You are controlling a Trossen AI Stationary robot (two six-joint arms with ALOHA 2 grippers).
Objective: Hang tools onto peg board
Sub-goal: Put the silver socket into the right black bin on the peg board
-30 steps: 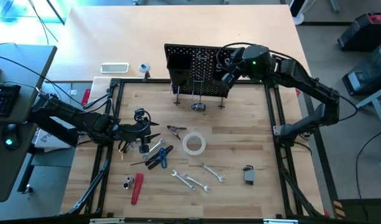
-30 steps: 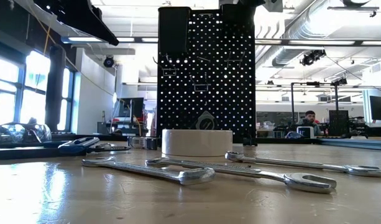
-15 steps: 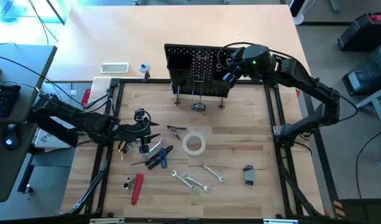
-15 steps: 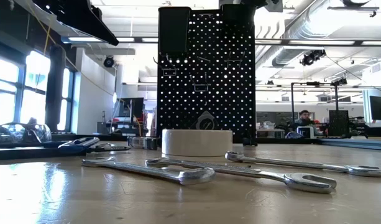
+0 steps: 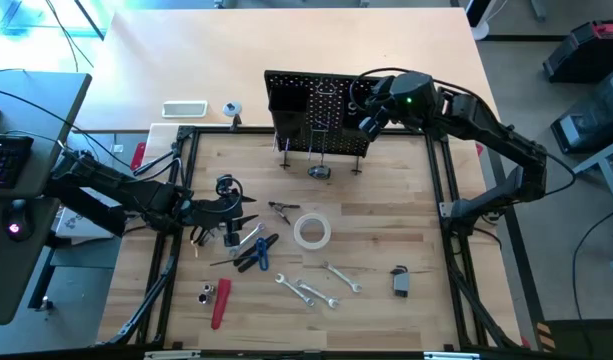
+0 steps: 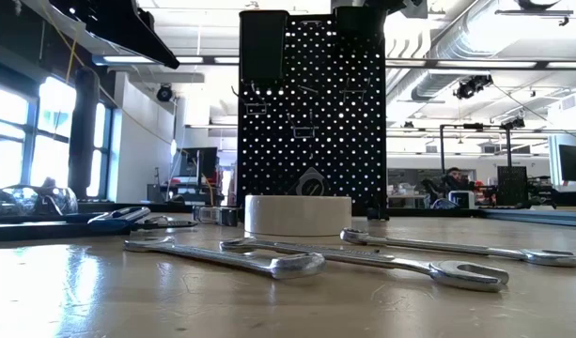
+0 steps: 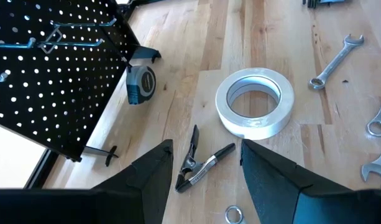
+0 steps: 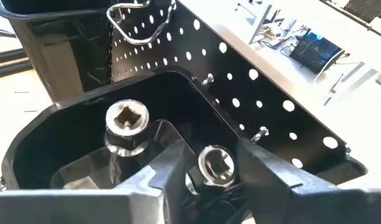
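Sockets [image 8: 129,120], two of silver metal standing in a black plastic bin [image 8: 66,124] on the black perforated peg board [image 5: 321,112], are revealed only by the right wrist view; the right gripper [image 8: 206,171] fingers are parted around one. The left gripper [image 7: 206,165] fingers are spread, empty, above a black spring clamp [image 7: 199,165] on the bench [image 5: 386,215].

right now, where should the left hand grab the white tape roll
From straight above: the white tape roll lies flat with its hole facing up, so one finger could drop into the hole and one outside, pinching the wall. The near-left wall, toward the left hand, looks easiest, though the small spring clamp lies close there.
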